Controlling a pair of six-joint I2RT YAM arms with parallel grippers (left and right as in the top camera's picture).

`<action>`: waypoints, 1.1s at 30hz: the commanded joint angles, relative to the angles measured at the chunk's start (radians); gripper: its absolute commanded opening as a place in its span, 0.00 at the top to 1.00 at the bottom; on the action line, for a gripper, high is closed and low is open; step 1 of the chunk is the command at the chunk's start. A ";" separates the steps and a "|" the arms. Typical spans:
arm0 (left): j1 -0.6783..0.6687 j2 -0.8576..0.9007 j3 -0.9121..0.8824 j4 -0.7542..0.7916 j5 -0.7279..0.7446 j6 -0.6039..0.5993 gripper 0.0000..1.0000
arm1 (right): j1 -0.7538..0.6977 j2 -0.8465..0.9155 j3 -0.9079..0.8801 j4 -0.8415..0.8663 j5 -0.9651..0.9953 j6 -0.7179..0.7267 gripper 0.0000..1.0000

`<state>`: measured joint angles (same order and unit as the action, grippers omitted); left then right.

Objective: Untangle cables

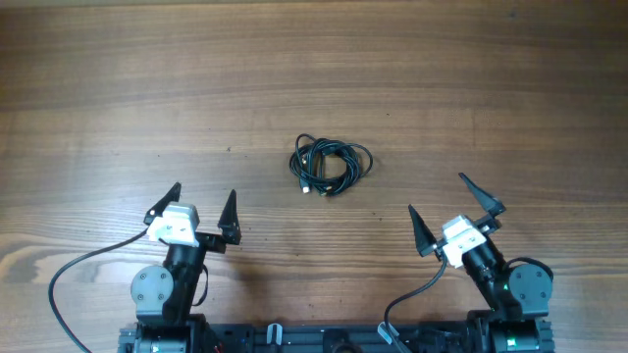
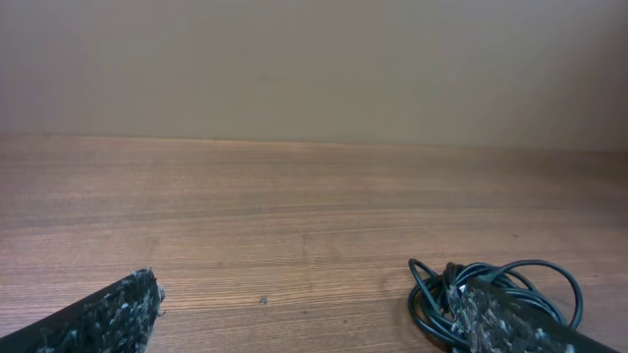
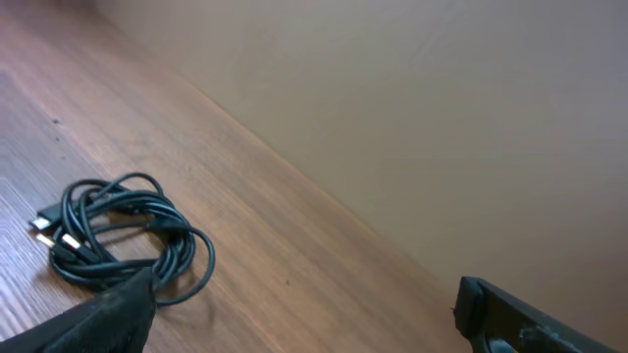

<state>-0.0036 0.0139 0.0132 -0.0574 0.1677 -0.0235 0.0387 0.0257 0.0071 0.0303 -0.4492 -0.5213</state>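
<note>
A tangled bundle of black cables [image 1: 330, 165] with pale plug ends lies on the wooden table near its middle. It shows in the left wrist view [image 2: 510, 289] at the lower right, partly behind a finger, and in the right wrist view [image 3: 118, 235] at the lower left. My left gripper [image 1: 203, 203] is open and empty near the front left, well short of the bundle. My right gripper [image 1: 446, 206] is open and empty near the front right, also apart from the bundle.
The wooden table [image 1: 314, 78] stretches bare behind and beside the bundle. Each arm's base and black supply cable [image 1: 69, 284] sit at the front edge. A plain beige wall stands beyond the table's far edge [image 2: 314, 69].
</note>
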 commanded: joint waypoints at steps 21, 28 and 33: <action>0.002 0.792 0.829 -0.453 0.023 -0.032 0.00 | 0.003 0.570 0.548 -0.154 -0.093 0.215 0.00; -0.012 1.166 1.282 -0.835 0.038 -0.029 0.00 | 0.003 0.853 0.850 -0.357 -0.239 0.275 0.00; -0.066 1.412 1.574 -1.051 0.050 -0.029 0.00 | 0.003 1.055 1.080 -0.551 -0.326 0.274 0.00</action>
<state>-0.0330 1.3224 1.4616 -1.0649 0.1936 -0.0502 0.0387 0.9920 0.9699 -0.4507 -0.6800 -0.2577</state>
